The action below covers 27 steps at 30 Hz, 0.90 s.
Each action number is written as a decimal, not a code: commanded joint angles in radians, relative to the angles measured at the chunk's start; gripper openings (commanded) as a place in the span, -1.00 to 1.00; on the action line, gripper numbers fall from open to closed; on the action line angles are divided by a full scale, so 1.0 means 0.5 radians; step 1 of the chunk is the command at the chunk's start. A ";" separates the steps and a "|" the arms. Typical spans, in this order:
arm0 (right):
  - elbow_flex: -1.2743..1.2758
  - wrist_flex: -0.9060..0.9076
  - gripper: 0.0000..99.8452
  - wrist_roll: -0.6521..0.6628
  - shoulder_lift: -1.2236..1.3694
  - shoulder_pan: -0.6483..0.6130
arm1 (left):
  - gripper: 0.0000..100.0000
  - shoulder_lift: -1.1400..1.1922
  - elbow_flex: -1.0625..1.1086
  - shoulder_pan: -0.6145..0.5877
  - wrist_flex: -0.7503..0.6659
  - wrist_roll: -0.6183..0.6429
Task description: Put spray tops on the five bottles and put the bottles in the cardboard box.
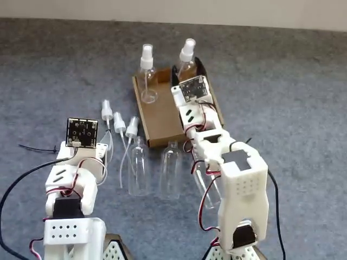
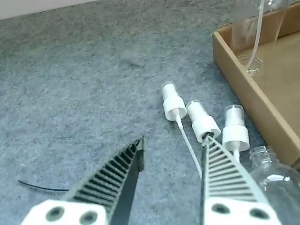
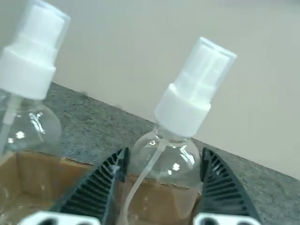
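A flat cardboard box (image 1: 162,116) lies at the middle back of the table. Two clear bottles with white spray tops stand in it, one at the left (image 1: 147,76) and one at the right (image 1: 187,62). My right gripper (image 3: 165,157) is part open around the right bottle (image 3: 164,183), a finger at each side below its top (image 3: 194,89). Three loose spray tops (image 2: 172,102) (image 2: 202,119) (image 2: 235,127) lie on the carpet left of the box. My left gripper (image 2: 173,139) hangs open just short of them. Three uncapped bottles (image 1: 138,165) (image 1: 171,168) (image 1: 209,184) rest in front of the box.
A thin black tie (image 1: 38,147) lies on the grey carpet at the far left. The right arm's body covers part of the third uncapped bottle. An open bottle neck (image 2: 269,159) sits close to my left gripper's fingers (image 2: 225,173). Open carpet spreads to the left and right.
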 commanded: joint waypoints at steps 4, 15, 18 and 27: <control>-0.103 -0.051 -0.69 0.025 -0.048 0.020 | -0.62 -0.023 -0.005 -0.029 -0.055 -0.006; -0.100 -0.048 -0.53 0.021 -0.044 0.017 | -0.62 -0.023 -0.005 -0.029 -0.055 -0.006; -0.100 -0.048 -0.52 0.021 -0.051 0.017 | -0.62 -0.023 -0.005 -0.029 -0.055 -0.006; -0.118 -0.044 -0.52 0.025 -0.060 0.023 | -0.62 -0.023 -0.005 -0.029 -0.055 -0.006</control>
